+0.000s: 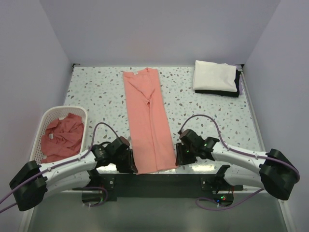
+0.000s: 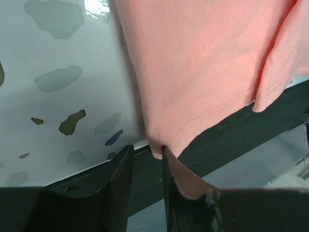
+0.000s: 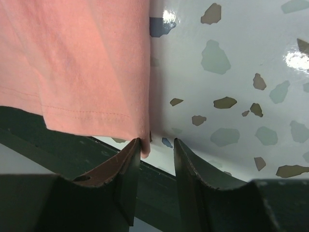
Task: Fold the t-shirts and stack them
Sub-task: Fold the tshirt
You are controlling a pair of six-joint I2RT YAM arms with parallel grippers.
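Shows the left gripper [image 2: 147,151] narrowly parted, clamping nothing, tips at the near left hem corner of the lengthwise-folded t-shirt [image 1: 147,116]; mirrors that with the right gripper [image 3: 157,142] at the near right corner. Suggests a twin pinch, likely to carry the hem toward the far edge. Lets the hem overhang the near edge of the table [image 1: 212,121], probably giving the tips room. Has a crumpled t-shirt [image 1: 63,137] waiting in the basket [image 1: 65,108] by the left edge.
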